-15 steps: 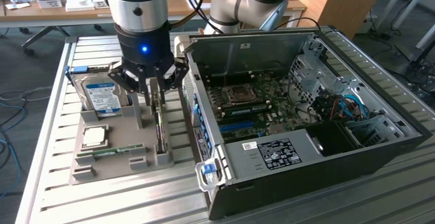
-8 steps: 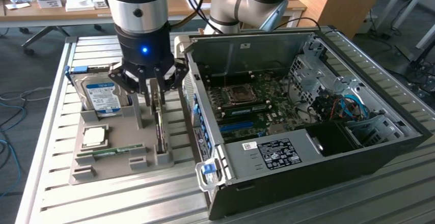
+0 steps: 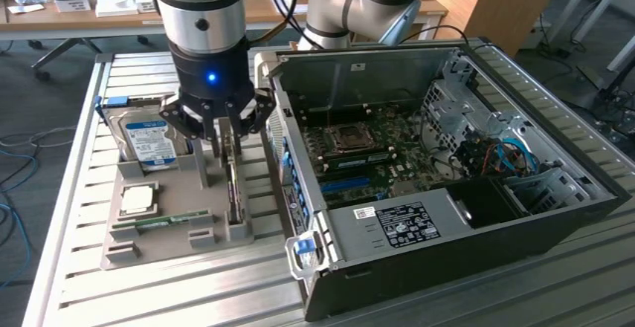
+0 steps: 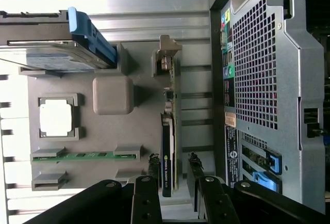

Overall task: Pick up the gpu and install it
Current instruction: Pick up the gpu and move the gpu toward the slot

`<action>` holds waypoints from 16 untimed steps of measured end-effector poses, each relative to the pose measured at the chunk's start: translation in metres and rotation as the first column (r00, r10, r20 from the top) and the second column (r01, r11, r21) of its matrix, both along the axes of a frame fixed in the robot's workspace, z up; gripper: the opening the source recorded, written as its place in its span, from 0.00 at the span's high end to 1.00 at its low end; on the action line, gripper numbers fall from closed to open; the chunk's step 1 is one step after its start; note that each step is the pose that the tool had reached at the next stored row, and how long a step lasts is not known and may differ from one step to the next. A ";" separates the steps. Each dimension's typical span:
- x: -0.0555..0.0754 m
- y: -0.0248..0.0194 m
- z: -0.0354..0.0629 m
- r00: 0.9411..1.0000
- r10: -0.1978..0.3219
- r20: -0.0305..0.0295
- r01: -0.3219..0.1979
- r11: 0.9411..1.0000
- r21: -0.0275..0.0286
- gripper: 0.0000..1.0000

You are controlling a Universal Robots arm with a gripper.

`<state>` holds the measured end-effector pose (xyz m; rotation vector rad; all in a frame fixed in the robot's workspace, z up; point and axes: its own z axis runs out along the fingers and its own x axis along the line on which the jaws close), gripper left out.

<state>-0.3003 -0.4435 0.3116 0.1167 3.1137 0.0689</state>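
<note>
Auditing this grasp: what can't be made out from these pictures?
- gpu fan face: edge-on in the wrist view; the tool covers it in the exterior view.
- Whether the fingers touch the card: shadowed in the wrist view.
- Motherboard card slot: too small in the exterior view.
- Hard drive: cut by wrist view's edge.

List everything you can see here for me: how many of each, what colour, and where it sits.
gpu: one, green board with black cooler, standing on edge in the holder, next to the computer case.
hard drive: one, silver with blue-white label, upright in the holder.
processor chip: one, silver, flat in the holder.
RAM stick: one, green, in a holder slot.
holder: one, grey, on the table.
computer case: one, black and silver, side open, at the exterior view's right of the holder.
table: one, silver, slatted.
robot arm: one, silver and black, above the holder.
gripper: one, black, open, fingers either side of the gpu.
</note>
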 end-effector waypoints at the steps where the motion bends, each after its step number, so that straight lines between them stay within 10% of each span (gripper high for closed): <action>1: 0.000 0.0000 -0.0005 1.000 0.000 0.000 0.000 1.000 0.000 0.64; 16: 0.000 0.0000 -0.0079 1.000 0.000 0.000 0.000 1.000 0.000 0.64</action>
